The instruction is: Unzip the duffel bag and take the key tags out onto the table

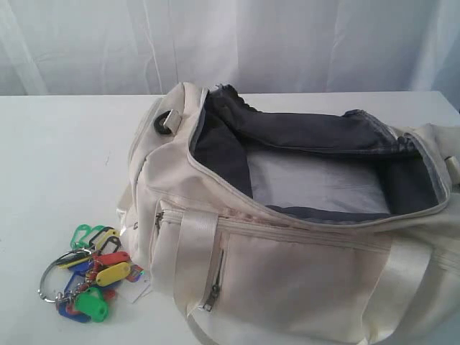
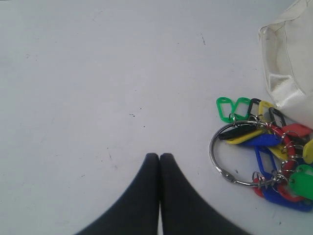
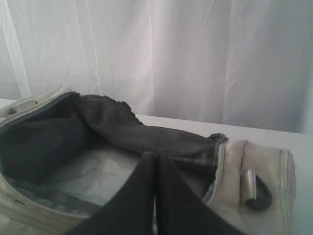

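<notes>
Key tags [image 1: 92, 272], lower left, seem light and slippery; take the metal ring [image 2: 211, 148]. Left gripper [image 2: 159, 159], right gripper [image 3: 155, 156]: closed, empty.

Left gripper [image 2: 159, 156], jaws pressed together, empty, right gripper [image 3: 155, 154], jaws pressed together, empty

Operator: Which portions of the duffel bag [image 1: 287, 273] lie outside the exterior view?
Technician: The right end and the lower front. The frame's right and bottom edges cut them off.
Operator: Left wrist view?
Technician: Only one bag corner shows. The key tags [image 2: 264, 141] run past the frame edge; their count cannot be told.
Operator: Right wrist view?
Technician: The right gripper [image 3: 156, 154] covers part of the grey lining [image 3: 44, 142]. The strap fitting [image 3: 255, 192] is blurred; its type cannot be told.
</notes>
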Controlling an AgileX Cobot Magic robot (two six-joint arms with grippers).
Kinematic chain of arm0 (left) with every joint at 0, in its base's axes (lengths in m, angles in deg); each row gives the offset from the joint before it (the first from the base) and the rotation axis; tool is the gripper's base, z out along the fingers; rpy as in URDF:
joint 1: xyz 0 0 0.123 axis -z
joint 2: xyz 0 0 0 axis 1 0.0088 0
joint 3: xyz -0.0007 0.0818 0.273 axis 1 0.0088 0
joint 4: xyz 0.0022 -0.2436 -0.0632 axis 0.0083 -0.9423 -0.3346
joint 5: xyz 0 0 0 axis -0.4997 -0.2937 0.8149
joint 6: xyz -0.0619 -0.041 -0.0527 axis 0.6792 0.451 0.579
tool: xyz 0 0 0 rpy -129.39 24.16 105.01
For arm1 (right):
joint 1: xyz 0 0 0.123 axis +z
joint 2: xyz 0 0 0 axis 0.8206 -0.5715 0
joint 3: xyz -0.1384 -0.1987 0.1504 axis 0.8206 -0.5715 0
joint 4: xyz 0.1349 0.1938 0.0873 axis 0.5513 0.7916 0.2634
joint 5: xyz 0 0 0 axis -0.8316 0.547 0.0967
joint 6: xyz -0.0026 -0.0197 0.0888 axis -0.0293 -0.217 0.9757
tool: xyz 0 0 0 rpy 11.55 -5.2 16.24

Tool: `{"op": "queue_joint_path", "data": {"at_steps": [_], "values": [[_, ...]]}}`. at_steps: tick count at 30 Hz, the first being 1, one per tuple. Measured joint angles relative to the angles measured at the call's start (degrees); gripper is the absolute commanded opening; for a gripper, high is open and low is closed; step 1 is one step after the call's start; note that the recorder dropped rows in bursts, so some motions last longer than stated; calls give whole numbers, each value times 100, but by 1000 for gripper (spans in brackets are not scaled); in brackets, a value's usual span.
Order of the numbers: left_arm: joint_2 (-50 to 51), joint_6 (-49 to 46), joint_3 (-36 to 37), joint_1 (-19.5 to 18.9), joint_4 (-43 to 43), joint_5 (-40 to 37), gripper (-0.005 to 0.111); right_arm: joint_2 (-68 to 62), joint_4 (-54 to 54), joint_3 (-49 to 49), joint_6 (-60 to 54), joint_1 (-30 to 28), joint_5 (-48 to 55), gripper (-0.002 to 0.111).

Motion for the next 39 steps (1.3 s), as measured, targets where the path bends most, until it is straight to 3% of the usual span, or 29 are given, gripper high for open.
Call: {"op": "queue_joint_path", "data": {"at_steps": [8,14,23,30,39], "values": [[0,0,0,0,0,0,0,893,-412,-1297,336,-195,-234,0],[0,0,0,0,12,0,0,943,-1196,-1342,347,-769,560,0],[0,0,0,0,12,0,0,943,-1593,-1354,347,-1867,705,0],[0,0,0,0,12,0,0,943,-930,-1354,395,-1933,756,0],[0,0,0,0,12,0,0,943,-544,-1354,395,-1394,826,0]]}}
